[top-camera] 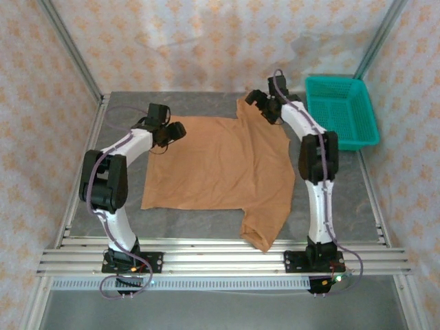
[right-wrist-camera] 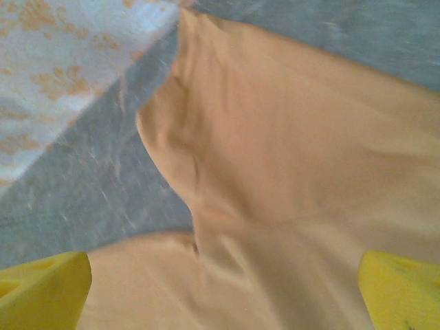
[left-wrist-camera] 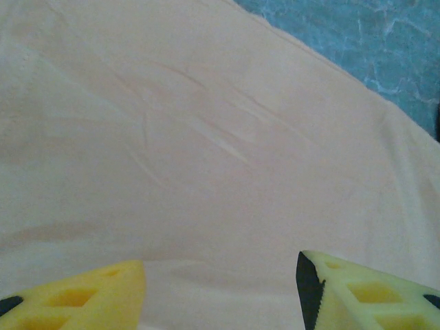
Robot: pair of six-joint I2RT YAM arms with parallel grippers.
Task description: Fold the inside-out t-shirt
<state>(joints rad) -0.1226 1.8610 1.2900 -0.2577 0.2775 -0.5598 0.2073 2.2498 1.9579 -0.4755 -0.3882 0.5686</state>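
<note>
Yellow fingers (right-wrist-camera: pixel 41 289) of right tool (top-camera: pixel 256 102) wide apart over sleeve (right-wrist-camera: pixel 206 137), 1 o'clock. Left tool (top-camera: pixel 172 132) apart too, nothing clamped, over cloth corner, 10 o'clock. Inside-out t-shirt (top-camera: pixel 220 161) spread mid table (top-camera: pixel 124 110). Best: pinch both far points evenly; draw toward 6 o'clock, fold line straight.

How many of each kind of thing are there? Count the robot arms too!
Shirt: 1
Basket: 1
Robot arms: 2, the left arm and the right arm
Total: 4
</note>
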